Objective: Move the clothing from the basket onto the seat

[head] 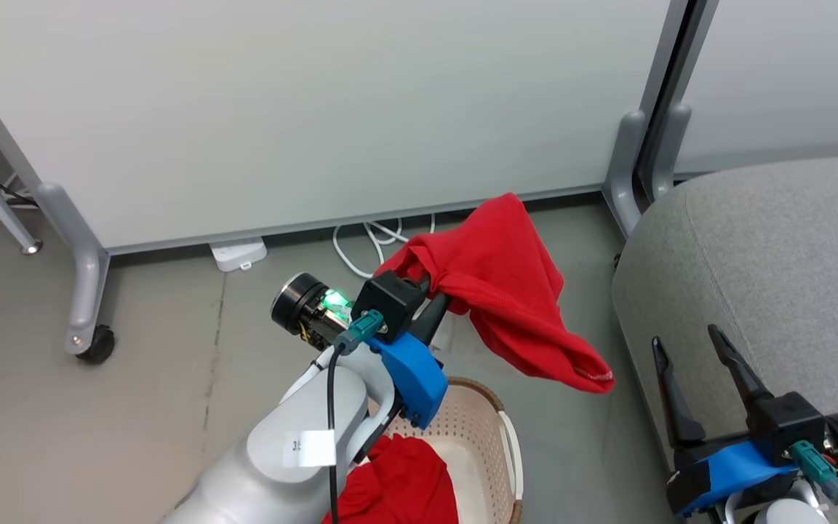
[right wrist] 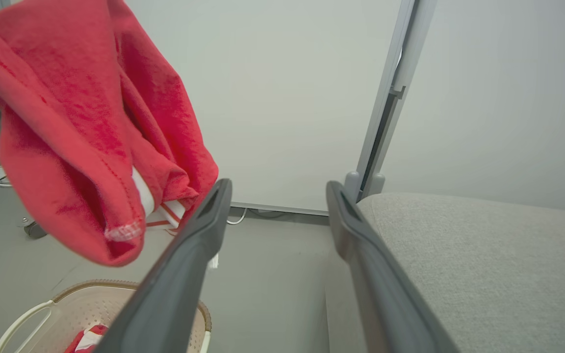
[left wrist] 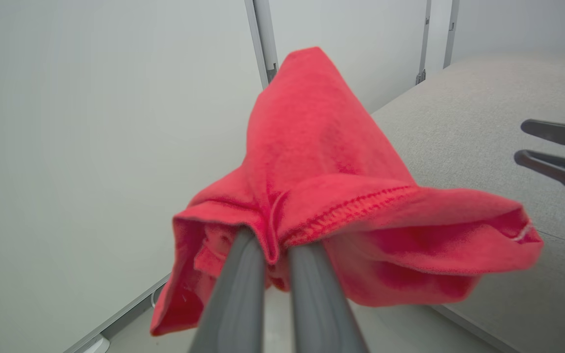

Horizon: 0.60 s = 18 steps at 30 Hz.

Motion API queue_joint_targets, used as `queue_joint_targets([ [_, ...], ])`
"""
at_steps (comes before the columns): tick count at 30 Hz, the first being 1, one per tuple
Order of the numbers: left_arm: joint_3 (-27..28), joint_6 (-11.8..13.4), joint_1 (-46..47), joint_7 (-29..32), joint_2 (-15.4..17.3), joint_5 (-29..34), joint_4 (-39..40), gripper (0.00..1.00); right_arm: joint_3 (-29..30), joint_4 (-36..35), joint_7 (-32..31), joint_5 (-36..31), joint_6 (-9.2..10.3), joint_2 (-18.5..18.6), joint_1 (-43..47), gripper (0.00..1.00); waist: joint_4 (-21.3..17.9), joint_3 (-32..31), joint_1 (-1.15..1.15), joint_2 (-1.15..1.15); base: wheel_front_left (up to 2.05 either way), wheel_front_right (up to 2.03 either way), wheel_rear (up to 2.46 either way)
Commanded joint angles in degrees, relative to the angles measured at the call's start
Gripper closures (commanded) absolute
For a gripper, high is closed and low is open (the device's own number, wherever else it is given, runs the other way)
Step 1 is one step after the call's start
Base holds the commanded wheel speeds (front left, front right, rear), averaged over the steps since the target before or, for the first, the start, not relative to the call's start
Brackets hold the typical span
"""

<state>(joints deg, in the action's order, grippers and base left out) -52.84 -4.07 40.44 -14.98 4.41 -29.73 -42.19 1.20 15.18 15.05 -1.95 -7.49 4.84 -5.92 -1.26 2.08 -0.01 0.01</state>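
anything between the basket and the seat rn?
Nothing. Bare grey floor separates the basket from the seat, as the head view and right wrist view show.

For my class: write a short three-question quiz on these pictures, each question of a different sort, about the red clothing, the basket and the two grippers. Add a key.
1. True or false: the left gripper is shut on a soft bright red fabric garment, held clear of the cream-white perforated plastic basket.
2. Pick one. The right gripper is: A) open and empty, near the large grey fabric seat; B) shut on a garment; C) down inside the basket.
3. Fill in: more red clothing lies inside the ____.

Key: 1 true; 2 A; 3 basket.
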Motion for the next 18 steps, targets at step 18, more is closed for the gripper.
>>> queue_joint_targets([
  [18,0.48,0.05,-1.33,-0.31,0.50,0.97,1.54,1.00,-7.99,-1.93,0.20,1.27,-0.01,2.21,-2.50,0.00,1.32,-1.20,0.01,-0.01,0.00,0.00,0.00],
])
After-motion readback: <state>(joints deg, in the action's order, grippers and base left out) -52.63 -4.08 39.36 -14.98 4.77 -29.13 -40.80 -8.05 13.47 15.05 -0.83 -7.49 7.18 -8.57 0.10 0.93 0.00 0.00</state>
